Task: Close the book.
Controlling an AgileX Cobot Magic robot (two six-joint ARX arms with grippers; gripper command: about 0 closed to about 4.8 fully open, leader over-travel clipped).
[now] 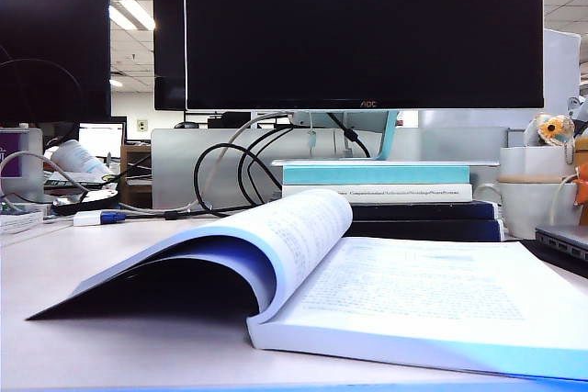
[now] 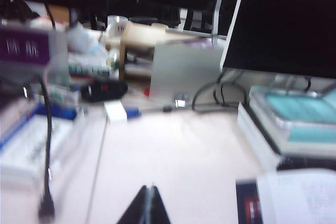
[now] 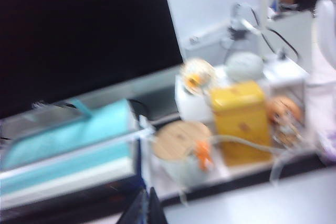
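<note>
Book [image 1: 395, 300] lies open, both grippers, left [image 2: 149, 206] and right [image 3: 143, 208], pinched shut clear of it; arched pages could crease if pushed.

Book [image 1: 404, 296] open: white text pages, dark blue cover underside; stacked books [image 1: 375, 173] teal and white over black books [image 1: 423, 218]; monitor [image 1: 363, 29] black; tin [image 3: 240, 119] yellow; left tool [image 2: 148, 207] and right tool [image 3: 143, 209] black; desk [image 1: 110, 337] pale pinkish-white.

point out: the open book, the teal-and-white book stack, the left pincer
book [image 1: 413, 296]: exterior view, on the flat right-hand text page.
teal-and-white book stack [image 1: 375, 174]: exterior view, on the teal spine of the top book.
left pincer [image 2: 148, 208]: left wrist view, on the seam between its closed dark fingertips, above the table.
</note>
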